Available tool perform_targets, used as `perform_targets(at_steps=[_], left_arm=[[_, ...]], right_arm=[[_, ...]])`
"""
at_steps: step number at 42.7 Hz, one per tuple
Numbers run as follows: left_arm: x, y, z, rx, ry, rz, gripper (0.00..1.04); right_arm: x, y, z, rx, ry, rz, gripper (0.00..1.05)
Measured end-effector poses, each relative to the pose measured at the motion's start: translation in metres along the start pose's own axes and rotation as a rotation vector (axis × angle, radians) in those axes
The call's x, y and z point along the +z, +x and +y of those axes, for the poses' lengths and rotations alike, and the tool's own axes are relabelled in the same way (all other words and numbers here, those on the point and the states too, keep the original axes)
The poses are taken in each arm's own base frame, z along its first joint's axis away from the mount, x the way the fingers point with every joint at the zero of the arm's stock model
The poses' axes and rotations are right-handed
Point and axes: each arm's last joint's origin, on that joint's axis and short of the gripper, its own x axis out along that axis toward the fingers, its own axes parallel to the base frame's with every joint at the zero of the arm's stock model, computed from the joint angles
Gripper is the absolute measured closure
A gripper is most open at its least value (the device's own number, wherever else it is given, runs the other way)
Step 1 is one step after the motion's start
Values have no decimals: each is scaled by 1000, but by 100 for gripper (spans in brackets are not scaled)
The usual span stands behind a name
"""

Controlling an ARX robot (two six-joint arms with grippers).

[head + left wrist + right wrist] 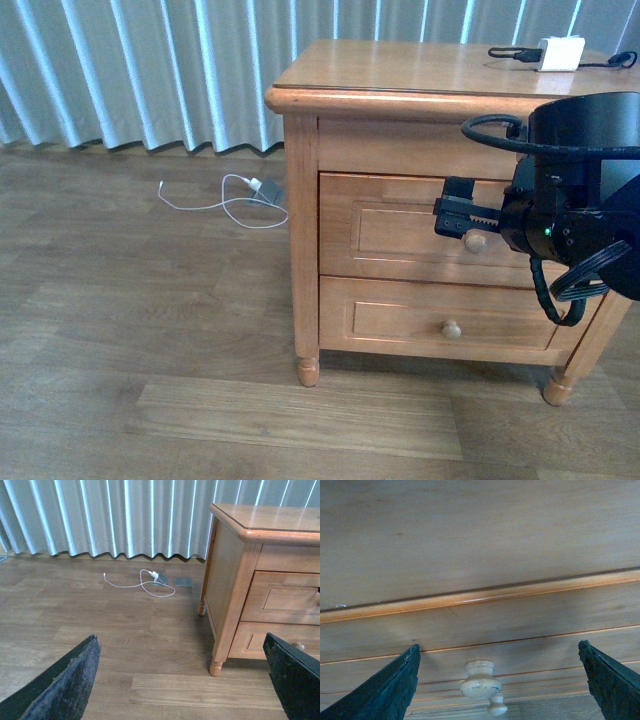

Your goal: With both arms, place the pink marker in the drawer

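Right end effector (pixel 455 218) open, facing knob (pixel 480 680)

Two drawers (pixel 430 230), two knobs (pixel 475 241), one charger (pixel 560 53), one nightstand (pixel 300 250)

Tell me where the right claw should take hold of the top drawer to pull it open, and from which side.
Grip the round knob on the drawer front, coming straight at it from the front. It stands proud of the recessed panel on a narrower neck, so the open right claw, once around it, can likely close behind the bulge.
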Motion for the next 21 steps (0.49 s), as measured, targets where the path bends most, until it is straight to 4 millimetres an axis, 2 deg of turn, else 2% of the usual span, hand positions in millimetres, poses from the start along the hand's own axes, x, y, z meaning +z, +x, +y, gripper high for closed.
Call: perform_targets(at_steps=[7,11,17,21], left_arm=[[0,0,0,0,0,0,6],[0,0,0,0,0,0,6],[0,0,0,0,0,0,6],[0,0,0,0,0,0,6]], right_arm=[[-1,-7,-5,-5,0,3,9],[5,-23,-10,20,5,1,9],[19,-60,-17,67,6,4,9],[20,-86,-21,115,3,33,9]])
